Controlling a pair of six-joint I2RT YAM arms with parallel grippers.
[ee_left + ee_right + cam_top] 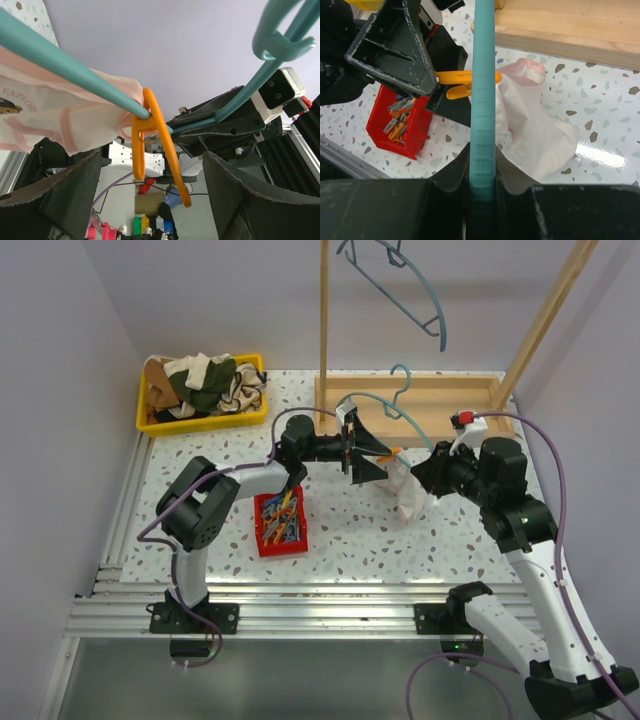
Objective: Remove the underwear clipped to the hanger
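Note:
A pale pink-white brief (pixel 408 492) hangs from a teal hanger (pixel 372 400), held to it by an orange clip (pixel 391 452). My left gripper (pixel 378 453) is open, one finger on each side of the clip. In the left wrist view the clip (pixel 156 135) pins the brief (pixel 55 112) to the hanger bar (pixel 70 70) between my fingers (pixel 55 200). My right gripper (pixel 483 155) is shut on the hanger bar (pixel 483 90), with the brief (pixel 535 135) lying just beyond it. The beige brief does not show on the hanger.
A red bin of clips (pixel 280 523) sits below the left arm. A yellow bin of clothes (pixel 200 390) stands at the back left. A wooden rack base (pixel 430 410) and its poles are behind, with a second teal hanger (pixel 410 290) hung above.

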